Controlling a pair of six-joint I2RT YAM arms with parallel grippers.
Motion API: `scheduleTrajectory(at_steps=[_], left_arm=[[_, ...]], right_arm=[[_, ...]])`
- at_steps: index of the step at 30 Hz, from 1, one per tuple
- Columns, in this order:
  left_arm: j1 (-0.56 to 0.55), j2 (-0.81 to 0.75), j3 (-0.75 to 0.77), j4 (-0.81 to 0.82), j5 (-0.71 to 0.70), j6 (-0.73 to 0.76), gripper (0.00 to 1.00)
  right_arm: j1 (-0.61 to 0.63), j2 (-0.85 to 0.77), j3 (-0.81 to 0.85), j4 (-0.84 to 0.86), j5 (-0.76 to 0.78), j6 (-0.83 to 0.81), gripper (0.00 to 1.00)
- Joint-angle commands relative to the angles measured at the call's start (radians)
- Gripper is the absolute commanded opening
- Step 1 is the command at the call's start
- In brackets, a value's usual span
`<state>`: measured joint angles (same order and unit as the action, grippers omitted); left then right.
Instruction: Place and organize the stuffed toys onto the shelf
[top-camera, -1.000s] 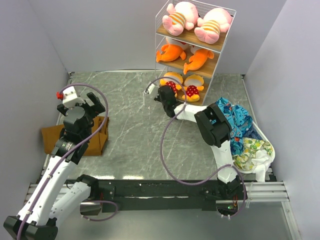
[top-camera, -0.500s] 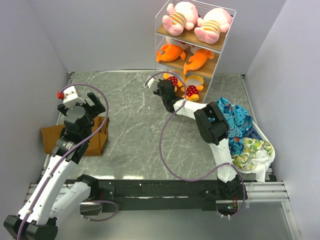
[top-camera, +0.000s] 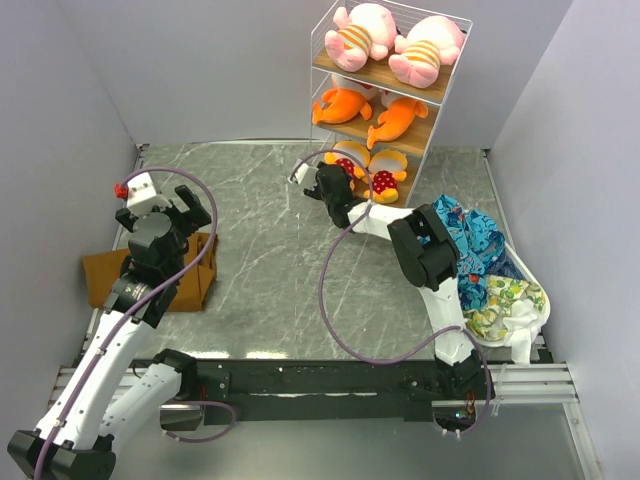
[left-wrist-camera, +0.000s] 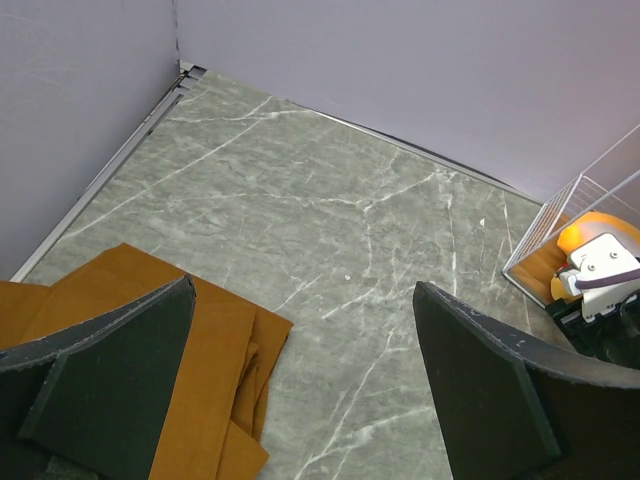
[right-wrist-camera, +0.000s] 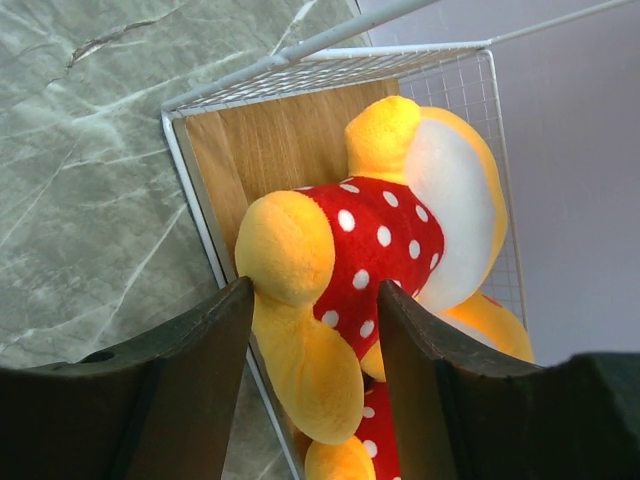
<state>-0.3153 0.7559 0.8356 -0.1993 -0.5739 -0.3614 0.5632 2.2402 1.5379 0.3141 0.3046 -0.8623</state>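
Brown folded cloth (top-camera: 109, 275) lies nearest, beside the idle left end effector (left-wrist-camera: 302, 300), fingers wide apart; farther on, the right end effector (right-wrist-camera: 315, 290) stands parted astride a leg of the yellow plush toy in red polka-dot shirt (right-wrist-camera: 375, 240), which lies on the bottom board of the white wire shelf (right-wrist-camera: 250, 150) beside its twin (top-camera: 388, 182), likely sorted by kind.

right gripper (top-camera: 326, 182) moved slightly left and farther toward shelf (top-camera: 380, 82), jaws spread apart, loosened around left yellow polka-dot toy (right-wrist-camera: 375, 240)
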Motion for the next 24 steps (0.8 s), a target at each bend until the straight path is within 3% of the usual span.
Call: scheduleTrajectory(at_steps=[1, 4, 14, 18, 21, 22, 23, 24], left_arm=[[0.001, -0.017, -0.009, 0.032, -0.009, -0.008, 0.96], [-0.001, -0.018, -0.012, 0.037, -0.006, -0.005, 0.96], [-0.001, -0.012, -0.012, 0.066, 0.121, 0.036, 0.96], [-0.002, -0.003, -0.001, 0.072, 0.238, 0.045, 0.96], [-0.008, -0.001, 0.006, 0.074, 0.359, 0.050, 0.96], [-0.017, -0.006, 0.008, 0.078, 0.394, 0.053, 0.96], [-0.022, -0.009, 0.008, 0.084, 0.470, 0.062, 0.96], [-0.027, -0.013, 0.005, 0.101, 0.509, 0.067, 0.96]], right_arm=[[0.009, -0.074, 0.013, 0.040, 0.007, -0.007, 0.60], [0.017, -0.094, 0.002, 0.043, -0.001, 0.006, 0.72], [0.055, -0.281, -0.151, 0.053, 0.013, 0.120, 0.72], [0.116, -0.399, -0.220, -0.019, 0.005, 0.270, 0.70], [0.150, -0.574, -0.283, -0.130, -0.080, 0.432, 0.70], [0.168, -0.614, -0.318, -0.180, -0.103, 0.491, 0.81], [0.176, -0.654, -0.334, -0.197, -0.113, 0.553, 0.86], [0.184, -0.736, -0.349, -0.217, -0.125, 0.692, 0.97]])
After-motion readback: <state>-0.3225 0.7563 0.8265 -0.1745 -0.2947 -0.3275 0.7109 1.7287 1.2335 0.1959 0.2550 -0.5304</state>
